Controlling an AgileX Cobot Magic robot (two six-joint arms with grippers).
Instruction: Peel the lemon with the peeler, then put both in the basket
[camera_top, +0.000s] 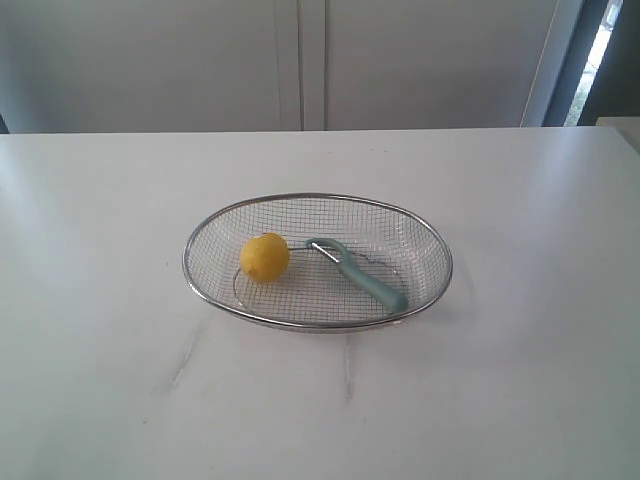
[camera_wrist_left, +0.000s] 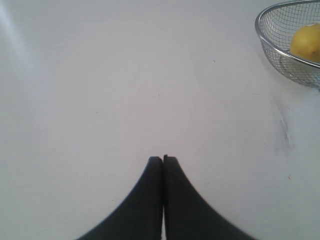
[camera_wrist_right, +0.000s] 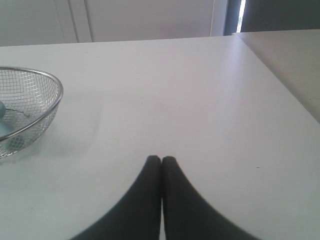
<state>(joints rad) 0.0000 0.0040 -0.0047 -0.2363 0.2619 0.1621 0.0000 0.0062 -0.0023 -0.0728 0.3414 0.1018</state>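
Observation:
The silver wire basket (camera_top: 425, 240) sits in the middle of the white table. Inside it, on the left, lies the yellow lemon (camera_top: 265, 257); to its right lies the teal-handled peeler (camera_top: 365, 277), head toward the lemon. Neither arm shows in the exterior view. My left gripper (camera_wrist_left: 163, 159) is shut and empty over bare table, with the basket (camera_wrist_left: 265, 42) and lemon (camera_wrist_left: 306, 42) off at the frame's corner. My right gripper (camera_wrist_right: 161, 159) is also shut and empty, well apart from the basket (camera_wrist_right: 52, 107), where a bit of the peeler's handle (camera_wrist_right: 3, 127) shows.
The white table (camera_top: 520, 380) spreads wide around the basket, with faint scuff marks (camera_top: 185, 355) in front of it. Pale cabinet doors (camera_top: 300, 60) stand behind the table's far edge. A second tabletop (camera_wrist_right: 285, 55) lies beyond the table's right edge.

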